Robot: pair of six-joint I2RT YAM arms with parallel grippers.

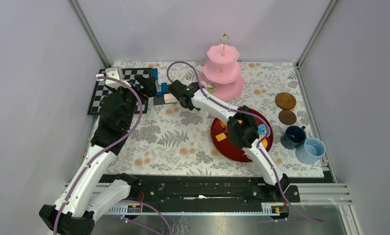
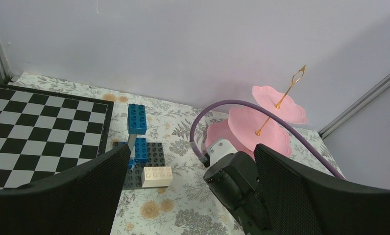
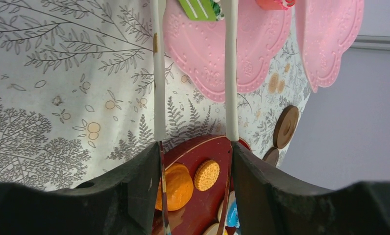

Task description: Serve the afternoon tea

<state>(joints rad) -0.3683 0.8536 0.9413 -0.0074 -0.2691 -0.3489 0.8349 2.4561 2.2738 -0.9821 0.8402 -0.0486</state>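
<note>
The pink three-tier stand [image 1: 224, 68] is at the back centre; it also shows in the left wrist view [image 2: 261, 122] and the right wrist view [image 3: 203, 49]. My right gripper [image 1: 197, 90] [image 3: 195, 147] is part open, holding white tongs [image 3: 231, 73], whose tips reach a green sweet [image 3: 199, 9] on the bottom tier. More sweets lie on the dark red tray [image 1: 232, 147]: an orange bun [image 3: 177, 186] and a biscuit [image 3: 206, 175]. Two blue cups [image 1: 293, 136] [image 1: 311, 150] and two brown saucers [image 1: 285, 101] [image 1: 287, 117] are at the right. My left gripper [image 1: 151, 85] [image 2: 192, 152] is open and empty.
A chessboard [image 1: 102, 93] lies at the back left. Toy bricks on a dark baseplate [image 2: 143, 166] sit just ahead of my left gripper, with a cream brick [image 1: 169, 98] next to my right wrist. The right arm's purple cable [image 2: 222, 105] arcs in front of the stand.
</note>
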